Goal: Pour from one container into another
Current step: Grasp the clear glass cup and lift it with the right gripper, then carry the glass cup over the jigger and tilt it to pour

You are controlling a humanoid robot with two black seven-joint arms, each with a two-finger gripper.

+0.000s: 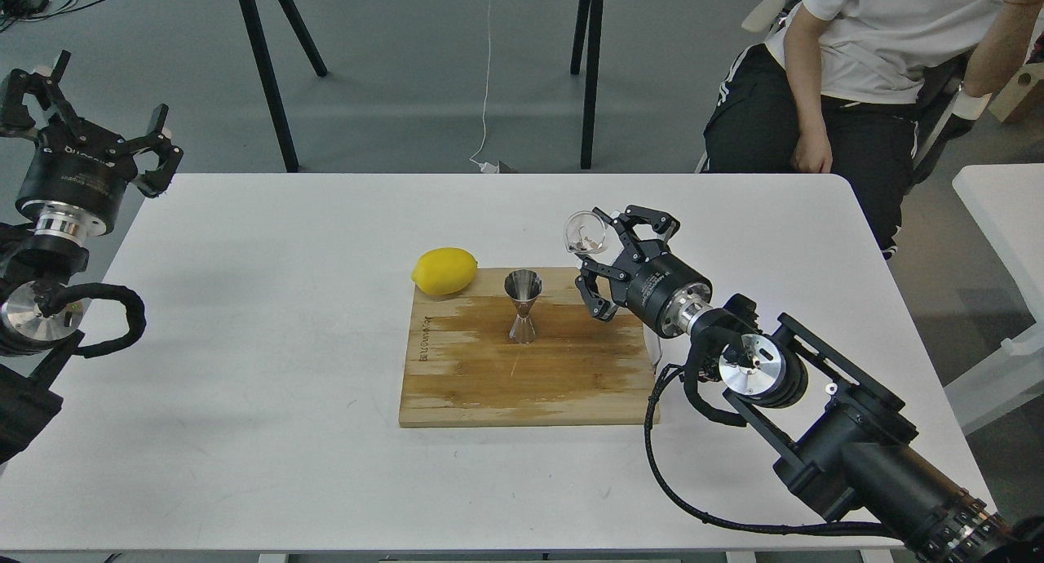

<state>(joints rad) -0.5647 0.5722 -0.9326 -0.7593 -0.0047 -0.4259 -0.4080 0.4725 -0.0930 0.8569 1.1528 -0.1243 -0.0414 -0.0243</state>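
**Cup held tilted to the right of the jigger**

A white worktop (245, 367) is seen from above, with a wooden board (530, 383) lying near its middle. On the board, toward its 12 o'clock edge, the steel jigger (523, 306) is stood upright, its open upper cone facing up. A lemon (444, 271) is found at the board's 11 o'clock corner, resting partly on the board and partly on the worktop, near the jigger but apart from it.

The right arm is brought in from 5 o'clock. Its tool (599, 265) is held above the board's 1 o'clock corner, at about 2 o'clock from the jigger. The glass cup (586, 232) is gripped between the tips of this tool's two fingers and is held clear of the board, tilted so that its mouth is turned toward 10 o'clock. A little dark matter is seen inside the cup; what it is cannot be told. The cup is kept near the jigger, higher than it and not touching it.

The left tool (98, 130) is raised at the worktop's 10 o'clock corner, well apart from the board, with its fingers spread and nothing between them.

A seated person (856, 73) in a white shirt is seen beyond the worktop at 1 o'clock.
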